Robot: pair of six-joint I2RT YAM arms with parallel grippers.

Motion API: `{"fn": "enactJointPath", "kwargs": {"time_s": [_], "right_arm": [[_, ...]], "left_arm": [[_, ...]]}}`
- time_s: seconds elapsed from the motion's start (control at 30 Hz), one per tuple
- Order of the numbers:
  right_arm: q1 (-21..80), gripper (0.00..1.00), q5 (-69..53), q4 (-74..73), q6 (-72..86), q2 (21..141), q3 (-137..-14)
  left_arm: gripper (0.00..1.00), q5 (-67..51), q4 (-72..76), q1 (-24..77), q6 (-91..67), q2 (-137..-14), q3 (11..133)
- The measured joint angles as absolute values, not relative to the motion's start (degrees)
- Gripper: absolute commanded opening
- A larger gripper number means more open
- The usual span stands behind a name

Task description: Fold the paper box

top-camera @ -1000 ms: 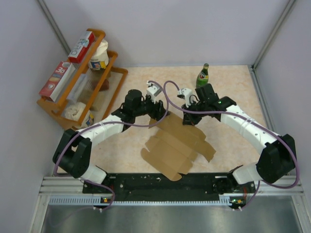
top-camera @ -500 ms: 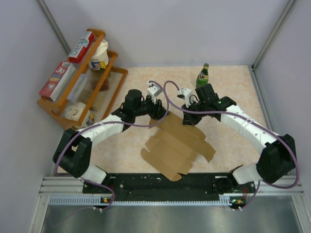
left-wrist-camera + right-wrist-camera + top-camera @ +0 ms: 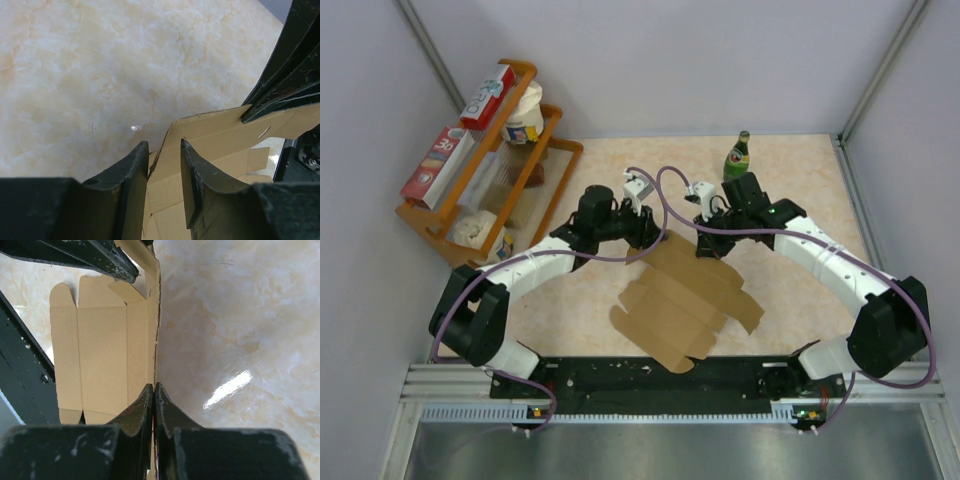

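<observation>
Box (image 3: 685, 295): lies unfolded in the middle of the table (image 3: 810, 170), between the two arms. Most panels are flat. The far flap is raised off the surface, and both claws meet it there. Bottle (image 3: 737, 155) stands beyond it, well apart. Rack (image 3: 485, 150) is off to the left.

Right claw (image 3: 154, 386): fingers all but closed, pinching the thin upright edge of the far flap.

Left claw (image 3: 163, 145): partly open, with the flap corner in the gap, close to one finger. No pinch is visible; cannot tell if the pads touch.

Handling (judgement): thin cardboard, light, stiff across the panels but hinging readily at the scored creases. It is likely to slide on the glossy table when pushed, so one claw should anchor while the other turns a flap. The best hold is a flap edge near a crease, pinched flat-on as the right claw has it. Taking a corner or tab risks bending or tearing. Small flaps look springy and will probably fall back unless tucked.

Stage (judgement): early. No wall is locked upright and the tabs are untucked.
</observation>
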State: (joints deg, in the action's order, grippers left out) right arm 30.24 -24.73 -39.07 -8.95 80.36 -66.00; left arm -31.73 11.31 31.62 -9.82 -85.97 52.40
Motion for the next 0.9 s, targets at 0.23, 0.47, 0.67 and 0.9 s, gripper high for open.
{"fn": "enactJointPath", "kwargs": {"time_s": [0.23, 0.47, 0.67, 0.9], "right_arm": [[30.2, 0.00, -24.7, -39.0, -8.9, 80.4, -66.0], [30.2, 0.00, -24.7, -39.0, -8.9, 80.4, -66.0], [30.2, 0.00, -24.7, -39.0, -8.9, 80.4, -66.0], [30.2, 0.00, -24.8, -39.1, -8.9, 80.4, -66.0]], "left_arm": [[0.45, -31.7, 9.8, 32.9, -11.1, -84.5, 52.4], [0.48, -31.6, 9.9, 34.1, -12.1, -83.0, 52.4], [0.47, -31.5, 9.8, 34.9, -12.5, -83.0, 52.4], [0.46, -31.5, 9.8, 35.8, -12.7, -83.0, 52.4]]}}
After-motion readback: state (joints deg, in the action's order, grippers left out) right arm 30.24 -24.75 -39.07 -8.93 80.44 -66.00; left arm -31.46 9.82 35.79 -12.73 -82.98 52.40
